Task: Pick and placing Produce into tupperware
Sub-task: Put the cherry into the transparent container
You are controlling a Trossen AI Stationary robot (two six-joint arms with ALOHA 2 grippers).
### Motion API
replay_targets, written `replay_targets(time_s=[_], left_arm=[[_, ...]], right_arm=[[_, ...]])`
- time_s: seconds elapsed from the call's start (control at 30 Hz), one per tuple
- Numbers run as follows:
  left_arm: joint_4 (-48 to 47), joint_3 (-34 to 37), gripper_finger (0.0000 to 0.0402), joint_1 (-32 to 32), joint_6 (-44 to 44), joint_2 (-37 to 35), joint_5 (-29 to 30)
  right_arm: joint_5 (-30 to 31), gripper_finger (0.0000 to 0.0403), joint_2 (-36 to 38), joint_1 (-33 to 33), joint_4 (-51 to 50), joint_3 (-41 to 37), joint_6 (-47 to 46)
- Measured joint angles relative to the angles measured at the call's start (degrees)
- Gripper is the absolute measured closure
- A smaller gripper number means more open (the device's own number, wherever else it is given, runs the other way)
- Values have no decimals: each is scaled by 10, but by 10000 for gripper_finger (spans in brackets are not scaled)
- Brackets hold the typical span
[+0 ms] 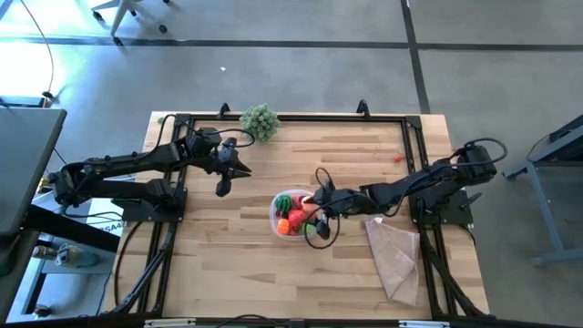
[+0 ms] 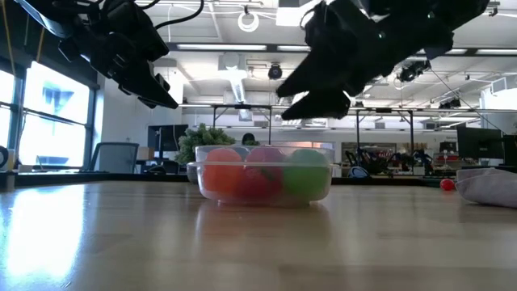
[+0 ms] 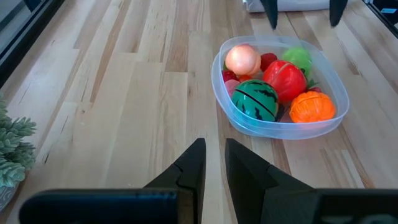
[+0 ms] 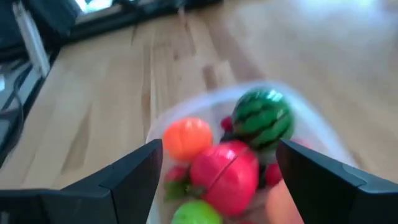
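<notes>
Produce sits in the tupperware, my right tool spread above it

Produce [image 3: 277, 87] fills the tupperware [image 1: 275, 219], which stands near the middle of the bench [image 1: 228, 246]. From my left wrist I count a striped green watermelon ball [image 3: 255, 100] at the near rim, a red tomato-like piece [image 3: 285, 80] beside it, an orange ridged piece [image 3: 311, 107], a peach-coloured ball [image 3: 242, 60], a pale green piece [image 3: 296, 56] at the far side, and small red berries tucked between them. All of them lie inside the container's wall.

My right tool [image 1: 319, 206] hangs over the tupperware's right side, its 2 fingers [image 4: 130, 177] spread wide with nothing between them; in the right wrist view the produce shows in the gap below. In the low view it is raised clear above the rim.

My left tool [image 1: 223, 187] hovers over bare bench to the left of the container and well apart from it, its fingers [image 3: 189, 171] drawn together on nothing.

1 small red piece [image 1: 398, 158] lies alone on the bench toward the far right. A bushy grey-green plant [image 1: 260, 120] stands at the far edge, and a tan cloth [image 1: 393, 255] lies just right of the tupperware.
</notes>
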State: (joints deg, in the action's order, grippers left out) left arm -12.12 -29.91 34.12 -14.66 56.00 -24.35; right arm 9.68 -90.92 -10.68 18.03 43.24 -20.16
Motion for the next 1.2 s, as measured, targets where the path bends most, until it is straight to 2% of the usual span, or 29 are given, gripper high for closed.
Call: replay_targets(time_s=[0.13, 0.27, 0.4, 0.5, 0.67, 0.83, 0.97, 1.2], left_arm=[[0, 0, 350, 0, 0, 0, 0], [0, 0, 350, 0, 0, 0, 0], [0, 0, 350, 0, 0, 0, 0], [0, 0, 350, 0, 0, 0, 0], [0, 0, 350, 0, 0, 0, 0], [0, 0, 350, 0, 0, 0, 0], [0, 0, 350, 0, 0, 0, 0], [0, 0, 350, 0, 0, 0, 0]], right_arm=[[52, 97, 32, 16, -5, 5, 3], [123, 98, 78, 51, -68, 29, 2], [195, 98, 123, 107, -221, 79, -29], [216, 98, 142, 156, -386, 145, -94], [213, 98, 141, 236, -697, 273, -214], [167, 99, 141, 304, -892, 354, -303], [145, 99, 141, 347, -958, 366, -324], [112, 99, 141, 421, -960, 300, -327]])
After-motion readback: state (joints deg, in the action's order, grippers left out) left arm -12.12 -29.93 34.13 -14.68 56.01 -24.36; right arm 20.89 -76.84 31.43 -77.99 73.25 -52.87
